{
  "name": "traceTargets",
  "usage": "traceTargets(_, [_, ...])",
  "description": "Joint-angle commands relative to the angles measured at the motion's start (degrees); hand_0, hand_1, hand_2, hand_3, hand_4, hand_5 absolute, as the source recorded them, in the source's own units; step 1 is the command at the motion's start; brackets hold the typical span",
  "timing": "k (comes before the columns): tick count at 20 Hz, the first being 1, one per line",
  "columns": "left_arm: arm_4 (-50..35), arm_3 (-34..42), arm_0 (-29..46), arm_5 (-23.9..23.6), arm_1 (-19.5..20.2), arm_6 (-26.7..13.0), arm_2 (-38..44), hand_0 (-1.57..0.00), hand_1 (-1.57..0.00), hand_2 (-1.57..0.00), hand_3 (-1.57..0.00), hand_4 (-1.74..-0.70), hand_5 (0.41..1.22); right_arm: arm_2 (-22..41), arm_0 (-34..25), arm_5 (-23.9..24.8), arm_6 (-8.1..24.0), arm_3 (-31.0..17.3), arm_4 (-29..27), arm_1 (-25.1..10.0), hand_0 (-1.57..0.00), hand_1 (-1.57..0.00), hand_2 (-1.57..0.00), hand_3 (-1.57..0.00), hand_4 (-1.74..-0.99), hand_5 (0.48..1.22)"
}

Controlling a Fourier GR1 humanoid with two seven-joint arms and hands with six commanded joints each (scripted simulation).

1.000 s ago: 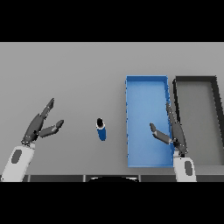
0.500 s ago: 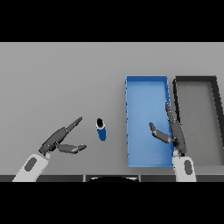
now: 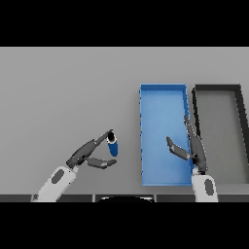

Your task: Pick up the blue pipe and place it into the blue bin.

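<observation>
- The blue pipe [image 3: 112, 145] is stood upright on the grey table [image 3: 63, 92], a short stubby piece with a dark top end, parked just left of the blue bin [image 3: 163, 99] and not inside it.
- The left hand [image 3: 91, 154] is reached in from the lower left of the blue bin, right up against the pipe. Its fingers are stretched out straight with the tips touching or almost touching the pipe's dark top, and the thumb is held loose below and beside the pipe's base. So it's spread, nothing is actually pinched.
- The right hand [image 3: 190, 148] is held over the blue bin's right-hand side, fingers straight and pointing away from the robot, thumb stuck out toward the bin's middle. Nothing is held there either.
- A dark grey bin [image 3: 217, 89] is sat directly right of the blue bin, the two side by side.
</observation>
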State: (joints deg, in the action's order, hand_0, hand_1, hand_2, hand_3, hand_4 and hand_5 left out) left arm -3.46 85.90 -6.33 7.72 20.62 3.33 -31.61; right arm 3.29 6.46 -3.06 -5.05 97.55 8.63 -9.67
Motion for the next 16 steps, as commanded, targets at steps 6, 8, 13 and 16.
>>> traceTargets(6, [4.0, -6.5, -4.1, -2.1, -4.5, 0.5, -1.4, 0.00, 0.00, 0.00, 0.00, -1.06, 0.425, -0.2, 0.6, -0.3, -1.2, 0.4, -0.5, 0.0, 0.00, 0.00, 0.00, 0.00, -1.222, 0.642])
traceTargets(8, [3.8, -8.2, -4.5, -2.0, -6.3, 0.7, -1.7, 0.00, 0.00, 0.00, 0.00, -1.06, 0.420, -1.0, 0.5, -0.4, -1.3, -0.1, -0.6, -1.0, 0.00, 0.00, 0.00, 0.00, -1.214, 0.645])
traceTargets(13, [1.2, -9.9, -4.7, -1.5, -9.8, 3.9, -1.0, 0.00, -0.04, -0.15, -0.12, -1.19, 0.550, -0.4, 1.0, -0.3, -2.0, 0.7, -0.1, -0.8, 0.00, 0.00, 0.00, 0.00, -1.213, 0.655])
traceTargets(16, [-1.5, -10.2, -3.9, -1.1, -11.4, 5.0, 0.2, -0.36, -0.55, -0.69, -0.74, -1.37, 0.832, -0.6, 1.2, -0.4, -2.3, 0.4, -0.4, -0.7, 0.00, 0.00, 0.00, 0.00, -1.220, 0.656])
